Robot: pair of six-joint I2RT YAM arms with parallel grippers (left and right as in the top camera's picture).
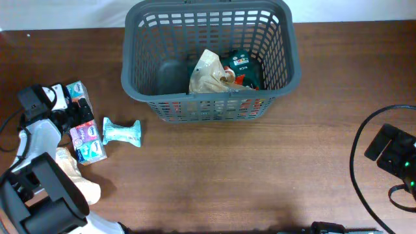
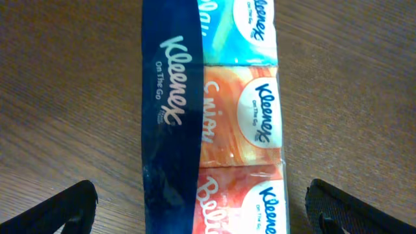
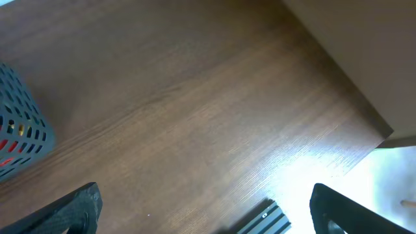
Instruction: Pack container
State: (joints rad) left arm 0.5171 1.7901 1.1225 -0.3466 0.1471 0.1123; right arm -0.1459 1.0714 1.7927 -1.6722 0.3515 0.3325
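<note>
Now picking: left gripper [image 2: 203, 211] wide astride tissue pack [image 2: 214, 117], seemingly no contact; right gripper [image 3: 205, 211] wide. Next: close, lift to upper-centre container.

Dark grey slotted lattice on the basket [image 1: 208, 109], upper centre. Navy band with white lettering across turquoise and orange panels of the tissue pack [image 2: 214, 117]. Brown wood grain on the table [image 1: 260, 182].

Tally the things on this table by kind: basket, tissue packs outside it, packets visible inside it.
Basket: 1
Tissue packs outside it: 2 (Kleenex multipack, teal pack)
Packets visible inside it: 2 (cream bag, dark green packet); more may be hidden beneath
Total: 5
</note>
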